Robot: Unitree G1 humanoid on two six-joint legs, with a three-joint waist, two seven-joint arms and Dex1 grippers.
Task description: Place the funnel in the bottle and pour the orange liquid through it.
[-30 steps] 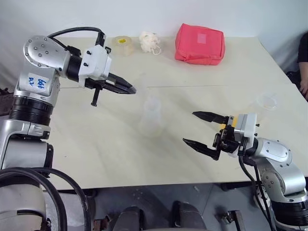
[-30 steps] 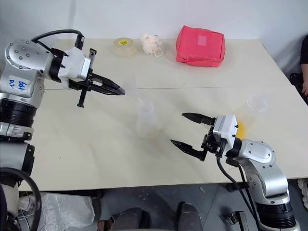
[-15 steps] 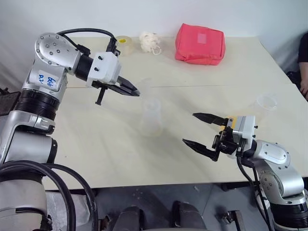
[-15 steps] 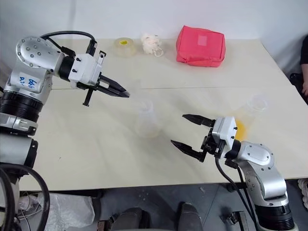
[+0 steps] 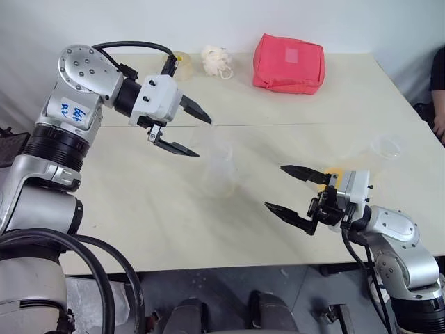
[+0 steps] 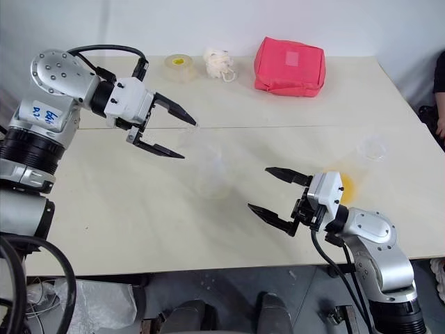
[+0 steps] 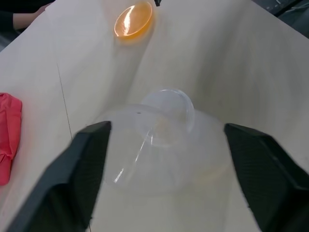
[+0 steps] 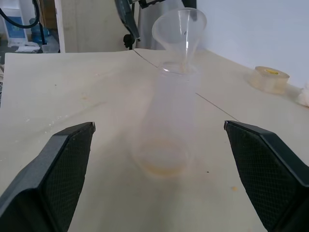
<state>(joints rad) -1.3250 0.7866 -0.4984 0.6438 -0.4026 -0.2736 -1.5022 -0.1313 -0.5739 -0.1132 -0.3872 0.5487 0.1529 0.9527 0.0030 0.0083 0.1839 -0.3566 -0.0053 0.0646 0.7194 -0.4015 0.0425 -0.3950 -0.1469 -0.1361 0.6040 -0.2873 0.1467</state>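
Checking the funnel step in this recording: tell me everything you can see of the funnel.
The funnel is small, clear plastic, almost see-through, with a wide cone on top and a thin stem. It sits upright in the neck of the clear bottle near the table's middle, stem down inside. The left gripper is beside it with jaws open, not holding it.

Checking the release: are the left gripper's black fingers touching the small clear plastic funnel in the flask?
Apart. In the left wrist view, the funnel's wide cone fills nearly the whole gap between the open fingers.
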